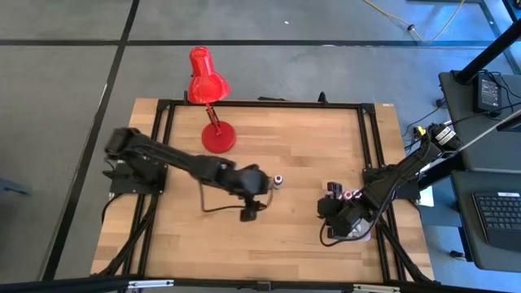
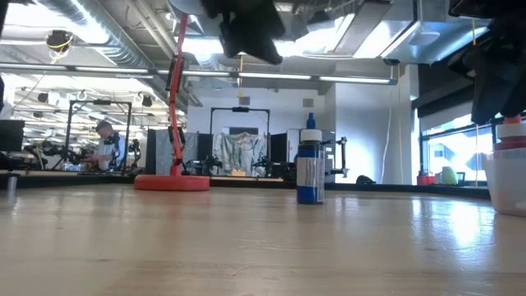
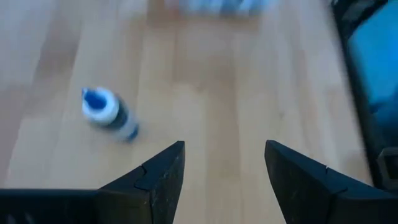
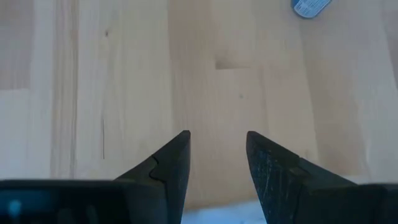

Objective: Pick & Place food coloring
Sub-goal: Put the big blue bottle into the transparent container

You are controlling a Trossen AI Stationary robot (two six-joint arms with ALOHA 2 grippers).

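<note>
— Where is the food coloring?

— One blue bottle (image 2: 310, 167) stands upright near the middle of the counter (image 1: 277, 244), alone, just beside my left hand (image 3: 224, 168). More bottles (image 1: 335, 190) sit in the clear tub (image 2: 509, 182) by my right hand (image 4: 217, 155).

— How will it handle?

— Light, stiff, likely slick and easy to tip. I'd pinch the body below the cap.

— Your hands?

— The left hangs above the counter, fingers wide apart, empty. The right's are parted, holding nothing.

— Room?

— Bare wood all around; the red lamp (image 1: 210, 98) stands well apart.
</note>
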